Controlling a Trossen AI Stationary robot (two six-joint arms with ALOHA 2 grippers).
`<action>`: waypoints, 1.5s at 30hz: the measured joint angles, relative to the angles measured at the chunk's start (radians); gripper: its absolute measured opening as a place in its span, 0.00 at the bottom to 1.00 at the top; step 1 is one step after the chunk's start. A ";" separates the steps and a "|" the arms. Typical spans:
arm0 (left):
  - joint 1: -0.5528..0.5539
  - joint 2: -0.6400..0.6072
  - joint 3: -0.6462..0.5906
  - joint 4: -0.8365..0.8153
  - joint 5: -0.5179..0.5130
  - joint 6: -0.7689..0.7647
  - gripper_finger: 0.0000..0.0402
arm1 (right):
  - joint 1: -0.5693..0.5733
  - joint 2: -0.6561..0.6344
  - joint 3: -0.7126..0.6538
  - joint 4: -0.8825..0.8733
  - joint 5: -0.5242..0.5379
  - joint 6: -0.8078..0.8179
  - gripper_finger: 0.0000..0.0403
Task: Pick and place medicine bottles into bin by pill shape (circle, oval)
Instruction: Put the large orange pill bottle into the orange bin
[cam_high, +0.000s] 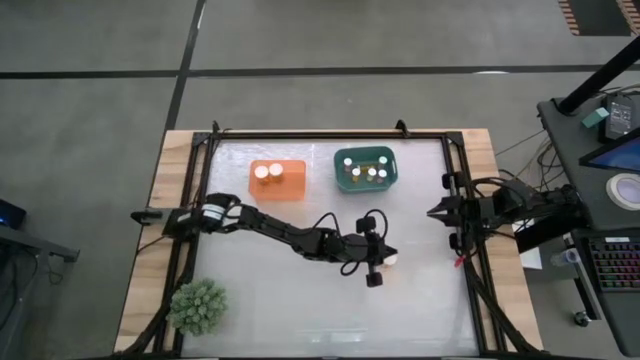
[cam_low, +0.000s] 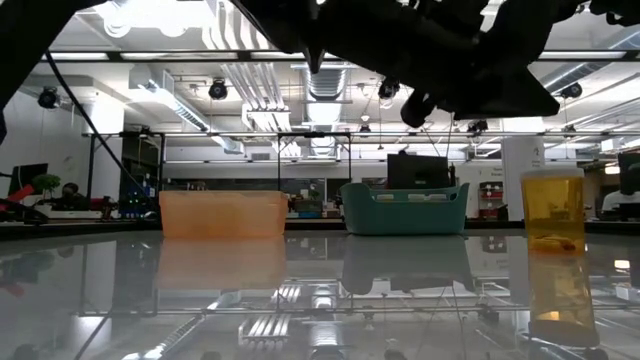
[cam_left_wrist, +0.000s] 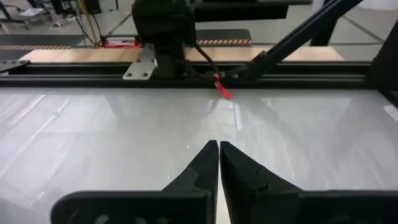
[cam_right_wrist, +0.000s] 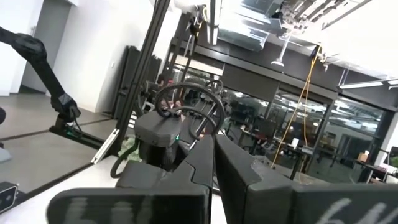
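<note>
One amber medicine bottle (cam_low: 553, 208) with a white cap (cam_high: 393, 262) stands upright on the table near its middle right. My left gripper (cam_high: 392, 253) is shut and empty; it reaches out toward the table's right edge, right beside and above this bottle. The bottle does not show in the left wrist view, where the shut fingers (cam_left_wrist: 219, 149) point over bare table. Two bottles stand in the orange bin (cam_high: 290, 185), and several stand in the teal bin (cam_high: 342, 175). My right gripper (cam_high: 434, 212) is shut and empty at the table's right edge.
The orange bin (cam_low: 222, 213) and teal bin (cam_low: 405, 208) stand side by side at the table's far middle. A green plant (cam_high: 197, 305) sits at the near left corner. A dark frame (cam_high: 470, 250) runs around the table.
</note>
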 joint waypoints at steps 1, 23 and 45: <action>0.000 0.000 -0.002 -0.001 0.004 0.000 0.00 | 0.000 0.000 0.000 0.000 0.000 0.000 0.02; -0.009 -0.002 -0.051 -0.002 0.023 -0.096 0.74 | 0.000 0.001 0.000 -0.014 0.001 -0.003 0.02; -0.009 0.086 -0.056 0.095 0.044 -0.021 0.76 | 0.000 0.006 0.000 -0.042 0.075 -0.009 0.02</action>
